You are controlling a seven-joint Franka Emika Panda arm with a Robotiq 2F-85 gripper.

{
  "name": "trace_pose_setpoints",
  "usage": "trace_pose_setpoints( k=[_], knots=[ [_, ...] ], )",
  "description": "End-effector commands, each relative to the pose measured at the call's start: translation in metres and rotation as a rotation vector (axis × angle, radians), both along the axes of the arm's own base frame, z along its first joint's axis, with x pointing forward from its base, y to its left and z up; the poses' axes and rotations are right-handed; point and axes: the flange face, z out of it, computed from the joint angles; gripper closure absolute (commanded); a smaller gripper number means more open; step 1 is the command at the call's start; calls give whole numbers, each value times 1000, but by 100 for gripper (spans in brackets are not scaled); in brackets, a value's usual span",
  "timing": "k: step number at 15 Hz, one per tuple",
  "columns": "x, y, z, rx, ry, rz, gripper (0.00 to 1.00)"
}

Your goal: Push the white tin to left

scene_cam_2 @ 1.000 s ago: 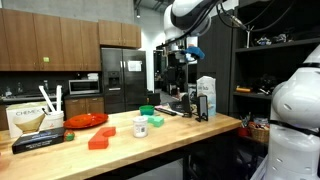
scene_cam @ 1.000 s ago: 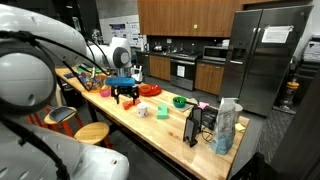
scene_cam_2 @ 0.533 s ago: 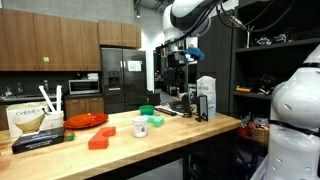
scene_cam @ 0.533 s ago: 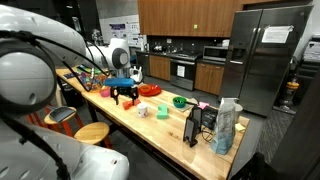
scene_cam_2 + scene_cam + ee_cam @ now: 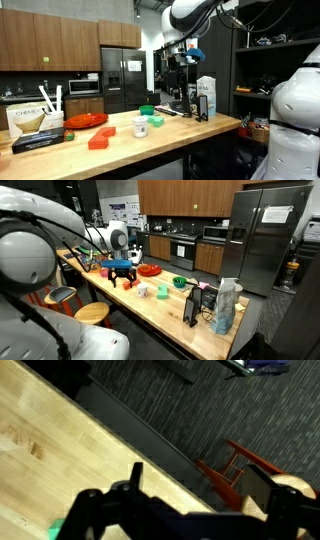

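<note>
The white tin (image 5: 142, 290) (image 5: 139, 128) is a short white can standing on the wooden table (image 5: 130, 305), near its middle. It does not show in the wrist view. My gripper (image 5: 122, 277) hangs above the table's edge, some way from the tin and the red bowl (image 5: 148, 270). In the wrist view the gripper (image 5: 205, 488) is open, its dark fingers (image 5: 135, 475) spread wide with nothing between them. Below them lie the table edge, dark floor and a red stool (image 5: 235, 465).
A green block (image 5: 162, 293) sits beside the tin. A green bowl (image 5: 180, 281), a black stand (image 5: 191, 308) and a blue-white bag (image 5: 226, 305) stand farther along. In an exterior view a red block (image 5: 100, 138) and a dark box (image 5: 40, 140) lie to one side.
The gripper has shifted slightly above the table's edge. The tin and the other objects have not moved.
</note>
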Motion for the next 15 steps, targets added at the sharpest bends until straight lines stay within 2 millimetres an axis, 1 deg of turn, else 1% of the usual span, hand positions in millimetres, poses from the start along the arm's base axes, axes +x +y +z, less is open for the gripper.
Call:
trace_pose_setpoints(
  k=[1,4,8,10,12,15],
  knots=[
    [-2,1,3,3,43,8,0],
    [-2,2,8,9,16,67,0],
    [3,2,8,4,-46,171,0],
    [6,2,9,11,-134,218,0],
    [14,3,10,29,-242,261,0],
    [19,5,4,65,-318,313,0]
  ],
)
